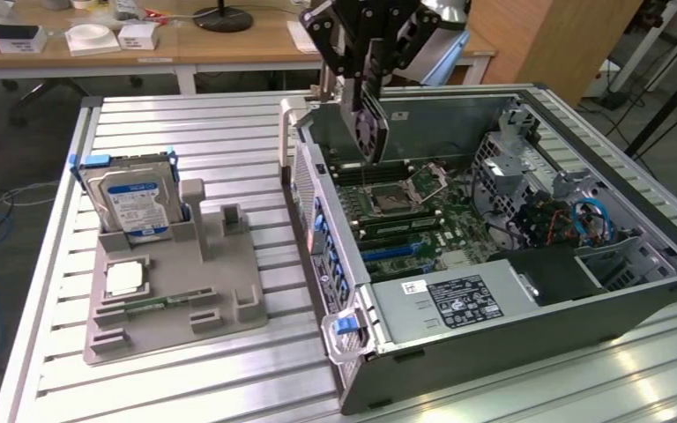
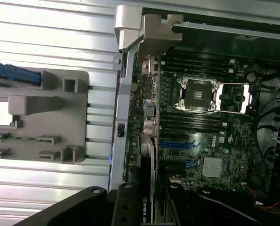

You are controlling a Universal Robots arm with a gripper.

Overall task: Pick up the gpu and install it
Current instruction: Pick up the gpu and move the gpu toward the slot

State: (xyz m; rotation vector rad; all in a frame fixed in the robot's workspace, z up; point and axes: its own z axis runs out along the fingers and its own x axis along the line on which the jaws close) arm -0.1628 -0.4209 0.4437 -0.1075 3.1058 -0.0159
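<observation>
My gripper [image 1: 360, 75] is shut on the gpu [image 1: 368, 119], a thin card with a black face that hangs upright on its edge. It hangs over the open computer case [image 1: 638, 216], at the end by the rear wall, with its lower edge above the motherboard [image 1: 433, 216]. In the wrist view the gpu [image 2: 146, 174] shows edge-on between my fingers [image 2: 125, 209]. It lies along the case's rear wall, close to the blue expansion slots [image 2: 177, 143]. The card is not touching the board.
A grey holder tray [image 1: 174, 308] lies to the exterior view's left of the case. It carries a blue-labelled hard drive [image 1: 133, 203] standing upright and a small square CPU chip [image 1: 124, 279]. The open CPU socket [image 1: 388, 201] sits mid-board. A wooden desk [image 1: 244, 44] stands behind.
</observation>
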